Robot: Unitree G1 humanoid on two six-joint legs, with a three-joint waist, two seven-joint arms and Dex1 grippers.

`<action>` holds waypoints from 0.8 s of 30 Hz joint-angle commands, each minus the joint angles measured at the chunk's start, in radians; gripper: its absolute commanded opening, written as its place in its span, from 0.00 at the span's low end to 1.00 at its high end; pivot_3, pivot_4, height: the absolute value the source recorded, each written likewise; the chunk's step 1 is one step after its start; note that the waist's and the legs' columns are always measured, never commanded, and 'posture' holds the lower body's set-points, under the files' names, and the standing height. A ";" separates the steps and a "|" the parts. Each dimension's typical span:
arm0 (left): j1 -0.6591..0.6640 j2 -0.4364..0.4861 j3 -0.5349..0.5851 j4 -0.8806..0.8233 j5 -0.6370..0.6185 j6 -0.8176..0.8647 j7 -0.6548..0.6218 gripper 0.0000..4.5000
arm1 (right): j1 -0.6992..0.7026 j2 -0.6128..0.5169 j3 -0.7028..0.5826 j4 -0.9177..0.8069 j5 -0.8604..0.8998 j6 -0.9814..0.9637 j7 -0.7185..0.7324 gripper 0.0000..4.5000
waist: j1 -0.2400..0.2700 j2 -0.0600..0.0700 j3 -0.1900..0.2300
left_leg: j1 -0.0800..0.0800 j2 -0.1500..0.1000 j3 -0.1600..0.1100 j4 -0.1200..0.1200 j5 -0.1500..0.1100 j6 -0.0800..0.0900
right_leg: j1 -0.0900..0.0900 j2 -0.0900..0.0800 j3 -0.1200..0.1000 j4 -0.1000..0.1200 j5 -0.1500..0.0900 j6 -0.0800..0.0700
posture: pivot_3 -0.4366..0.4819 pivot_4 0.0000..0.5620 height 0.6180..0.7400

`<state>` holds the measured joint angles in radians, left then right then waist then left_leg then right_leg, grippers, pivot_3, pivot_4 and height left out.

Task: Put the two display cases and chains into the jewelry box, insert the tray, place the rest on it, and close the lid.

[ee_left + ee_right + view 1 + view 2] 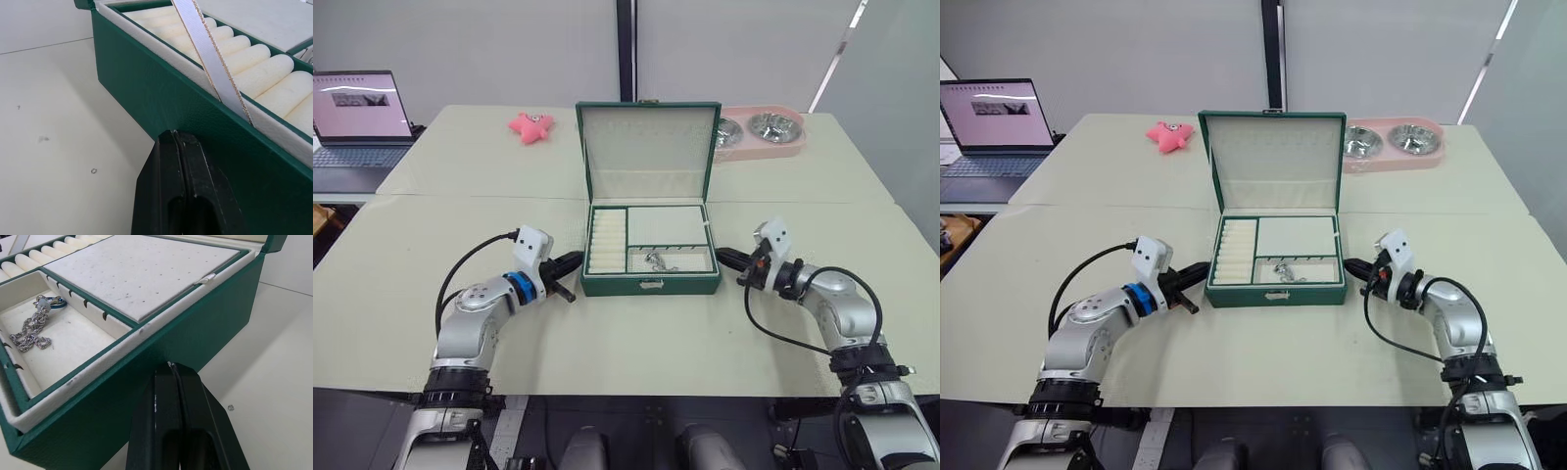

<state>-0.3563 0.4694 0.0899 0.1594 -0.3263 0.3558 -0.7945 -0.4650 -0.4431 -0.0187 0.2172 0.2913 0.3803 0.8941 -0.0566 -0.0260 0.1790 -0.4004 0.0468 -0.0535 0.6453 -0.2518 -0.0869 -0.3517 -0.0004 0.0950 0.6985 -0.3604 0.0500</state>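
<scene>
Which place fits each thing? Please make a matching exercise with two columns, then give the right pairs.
Things:
1. pink star-shaped soft toy
2. silver metal chain
3. pink dish with two steel bowls
4. open grey laptop

Places:
A. in the tray's front compartment
B. behind the lid, to the robot's right
C. far left, on another table
D. left of the lid

Pairs: 1-D, 2-A, 3-B, 4-C

Looks like an office or lab: pale desk (460,186) pushed against grey partition panels (460,49), with an open laptop (357,122) beside the desk.
</scene>
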 commanded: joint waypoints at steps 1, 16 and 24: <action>0.038 -0.018 -0.061 -0.093 -0.052 0.035 -0.080 0.00 | 0.021 0.022 0.052 -0.137 0.065 0.046 0.062 0.00 | 0.000 0.000 0.000 | 0.000 0.000 0.000 0.000 0.000 0.000 | 0.000 0.000 0.000 0.000 0.000 0.000 | 0.48 0.27 1.00; 0.265 0.047 -0.032 -0.338 -0.116 0.133 -0.065 0.00 | 0.215 -0.010 0.038 -0.423 0.131 0.218 0.025 0.00 | -0.001 0.000 0.000 | 0.001 0.000 0.000 -0.001 0.000 0.000 | 0.001 0.000 0.001 -0.001 0.000 0.000 | 0.48 0.27 1.00; 0.285 0.050 -0.026 -0.351 -0.120 0.136 -0.061 0.00 | 0.218 -0.008 0.036 -0.421 0.125 0.223 0.023 0.00 | -0.001 0.000 0.000 | 0.001 0.000 0.000 -0.001 0.000 0.000 | 0.001 0.001 0.001 -0.001 0.000 0.000 | 0.48 0.27 1.00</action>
<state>-0.0800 0.5419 0.1296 -0.1317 -0.4006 0.4843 -0.8009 -0.2388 -0.4783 -0.0430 -0.1505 0.3665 0.6078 0.8861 -0.0573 -0.0255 0.1786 -0.3995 0.0469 -0.0536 0.6447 -0.2520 -0.0867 -0.3509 0.0002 0.0956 0.6978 -0.3605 0.0501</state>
